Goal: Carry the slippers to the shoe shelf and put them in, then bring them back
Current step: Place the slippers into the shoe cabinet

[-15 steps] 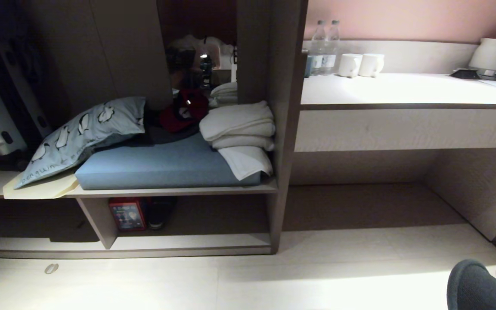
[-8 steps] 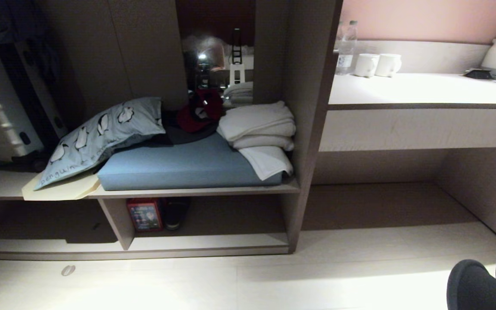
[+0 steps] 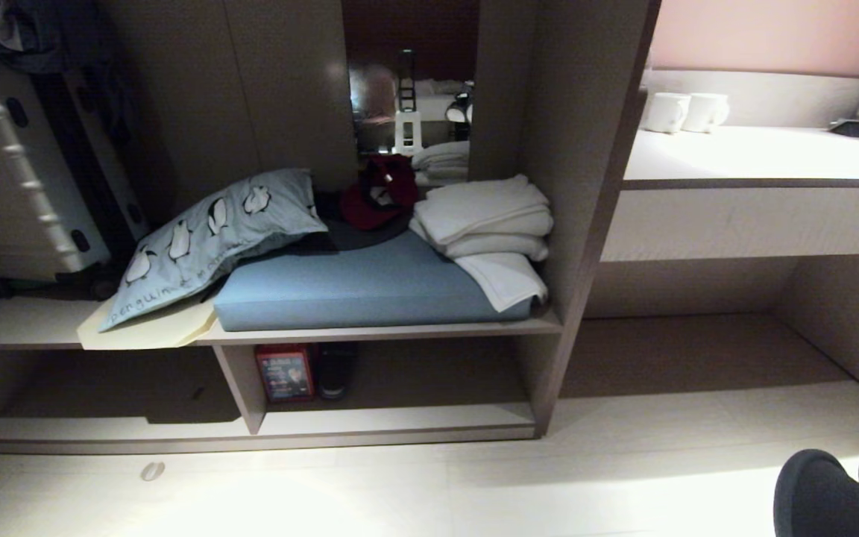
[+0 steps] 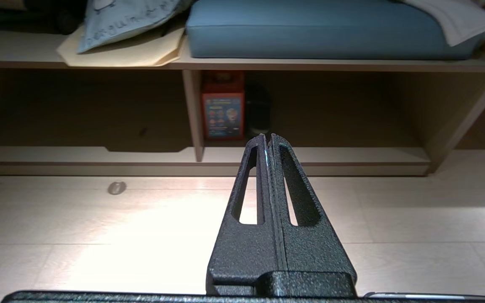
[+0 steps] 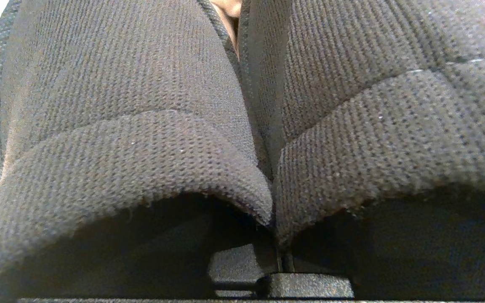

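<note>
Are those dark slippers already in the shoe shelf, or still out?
Still out. The slippers hang at the right tool, which is shut on them, away from the shoe shelf; its compartments show only a red box and a dark shoe.

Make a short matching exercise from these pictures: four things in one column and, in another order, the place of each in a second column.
Things:
1. slippers
2. folded white towels
3. two white mugs
4. red box

Places:
A. on the blue cushion
B. in the low shoe shelf
C. in the right claw
D. on the white counter

Pairs: 1-C, 2-A, 3-D, 4-B
</note>
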{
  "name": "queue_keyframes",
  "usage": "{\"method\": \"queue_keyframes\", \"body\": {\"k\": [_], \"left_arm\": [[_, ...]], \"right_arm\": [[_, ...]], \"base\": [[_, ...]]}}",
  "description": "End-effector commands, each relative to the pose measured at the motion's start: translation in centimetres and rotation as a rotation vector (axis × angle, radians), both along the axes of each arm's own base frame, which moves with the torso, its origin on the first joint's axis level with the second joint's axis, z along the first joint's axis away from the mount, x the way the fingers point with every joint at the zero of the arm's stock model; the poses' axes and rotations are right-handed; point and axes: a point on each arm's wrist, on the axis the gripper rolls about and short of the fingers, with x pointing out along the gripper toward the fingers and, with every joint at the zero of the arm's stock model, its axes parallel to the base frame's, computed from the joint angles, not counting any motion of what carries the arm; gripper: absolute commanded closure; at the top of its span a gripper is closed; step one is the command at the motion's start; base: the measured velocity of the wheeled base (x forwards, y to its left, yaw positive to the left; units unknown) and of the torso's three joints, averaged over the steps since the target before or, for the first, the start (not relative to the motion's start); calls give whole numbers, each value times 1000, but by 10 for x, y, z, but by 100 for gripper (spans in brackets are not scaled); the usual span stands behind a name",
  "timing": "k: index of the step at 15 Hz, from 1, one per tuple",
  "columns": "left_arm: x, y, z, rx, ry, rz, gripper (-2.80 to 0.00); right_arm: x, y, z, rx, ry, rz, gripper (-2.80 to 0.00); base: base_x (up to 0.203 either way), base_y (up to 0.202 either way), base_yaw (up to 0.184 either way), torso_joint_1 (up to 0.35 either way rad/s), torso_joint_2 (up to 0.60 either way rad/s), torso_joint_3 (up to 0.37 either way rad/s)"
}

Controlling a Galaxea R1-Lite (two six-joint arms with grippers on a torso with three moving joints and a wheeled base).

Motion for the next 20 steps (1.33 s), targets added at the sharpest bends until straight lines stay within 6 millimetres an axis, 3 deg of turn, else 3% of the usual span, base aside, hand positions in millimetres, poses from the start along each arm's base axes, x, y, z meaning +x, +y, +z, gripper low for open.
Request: {"method": "queue_keyframes", "body": {"k": [1,15,20], "left_arm": [[0,0,0,-1,0,0,0],[0,0,0,-1,0,0,0],[0,0,0,-1,0,0,0]], "right_arm": [[0,0,-1,-1,0,0,0],[0,0,-1,-1,0,1,0],[0,0,-1,-1,0,1,0]], "base": [[0,194,0,2,2,2],[0,193,-1,2,2,2],[0,46,0,1,2,1]]}}
